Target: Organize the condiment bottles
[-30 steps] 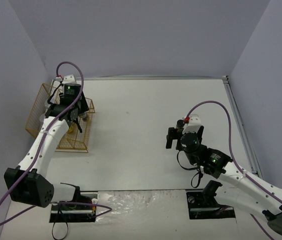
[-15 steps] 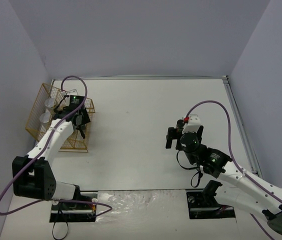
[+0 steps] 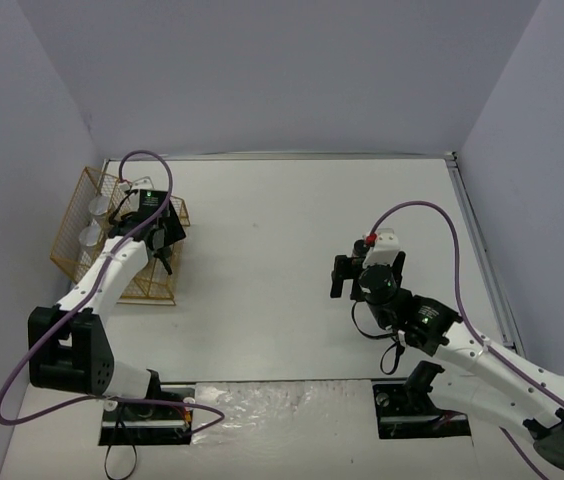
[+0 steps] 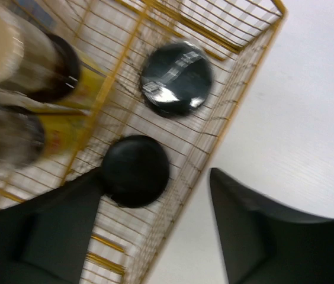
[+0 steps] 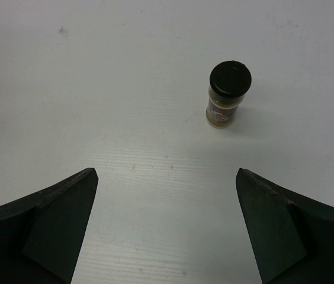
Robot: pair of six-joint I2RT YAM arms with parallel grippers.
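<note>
Left tool (image 4: 158, 177): I see its jaws apart, holding nothing, above the gold rack (image 4: 262, 35); a black-lidded jar (image 4: 134, 170) sits inside, by one finger.
Right tool (image 5: 166, 171): spread wide, empty; another jar (image 5: 229, 94) stands ahead on the desk (image 5: 96, 89), apart.

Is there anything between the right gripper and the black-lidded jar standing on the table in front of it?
Nothing visible does. In the right wrist view, only bare table lies between the open right gripper and the black-lidded jar, which stands upright ahead, slightly off the centre line between the fingers.
</note>
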